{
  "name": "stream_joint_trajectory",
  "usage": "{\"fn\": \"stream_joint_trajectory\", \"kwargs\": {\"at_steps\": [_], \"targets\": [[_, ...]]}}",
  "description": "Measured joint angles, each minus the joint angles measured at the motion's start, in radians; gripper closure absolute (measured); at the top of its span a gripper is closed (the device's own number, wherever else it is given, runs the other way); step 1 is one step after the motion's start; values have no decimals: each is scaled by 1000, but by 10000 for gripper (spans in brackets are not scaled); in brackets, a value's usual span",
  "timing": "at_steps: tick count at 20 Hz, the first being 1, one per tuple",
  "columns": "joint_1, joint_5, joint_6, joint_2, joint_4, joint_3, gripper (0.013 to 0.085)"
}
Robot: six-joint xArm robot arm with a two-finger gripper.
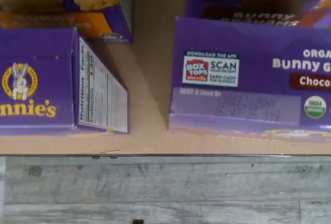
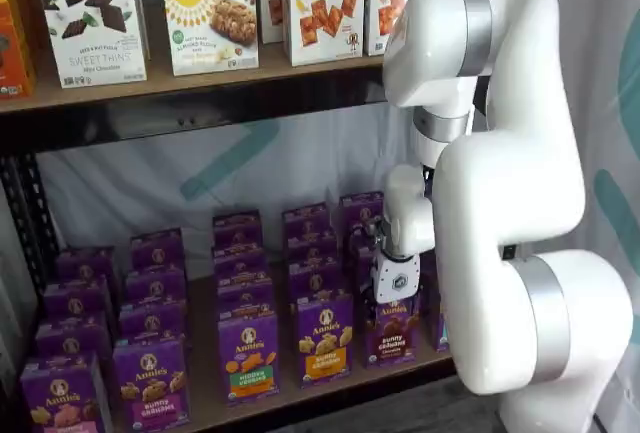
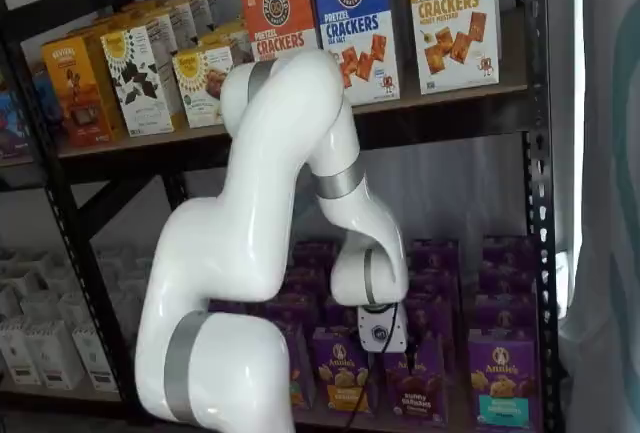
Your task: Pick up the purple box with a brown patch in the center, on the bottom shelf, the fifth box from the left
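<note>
The purple box (image 2: 392,335) stands upright at the front of the bottom shelf (image 2: 204,383), with dark brown crackers pictured on its face. It also shows in the other shelf view, the purple box (image 3: 416,391) just right of the arm's wrist. In the wrist view the top flap of the purple box (image 1: 243,79) reads "Bunny G… Choco". My gripper (image 2: 393,301) hangs in front of that box, toward its left side. The gripper (image 3: 392,355) fingers do not show plainly in either shelf view. Nothing is held, the jaws stand wide and the box rests on the board.
Rows of similar purple cartons fill the bottom shelf, among them an orange-banded one (image 2: 248,355) and a neighbour (image 2: 324,338) close to the left. Another Annie's carton top (image 1: 36,81) lies across a narrow gap. Tall cracker boxes (image 2: 324,3) stand on the upper shelf. A black post (image 3: 535,203) frames the right.
</note>
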Motion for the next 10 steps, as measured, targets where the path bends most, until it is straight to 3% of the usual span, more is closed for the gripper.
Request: {"fn": "stream_joint_trajectory", "kwargs": {"at_steps": [4, 7, 10], "targets": [[-8, -19, 56, 3, -63, -1, 130], [-25, -29, 155, 0, -179, -5, 130], [-35, -24, 215, -3, -249, -9, 130]]}}
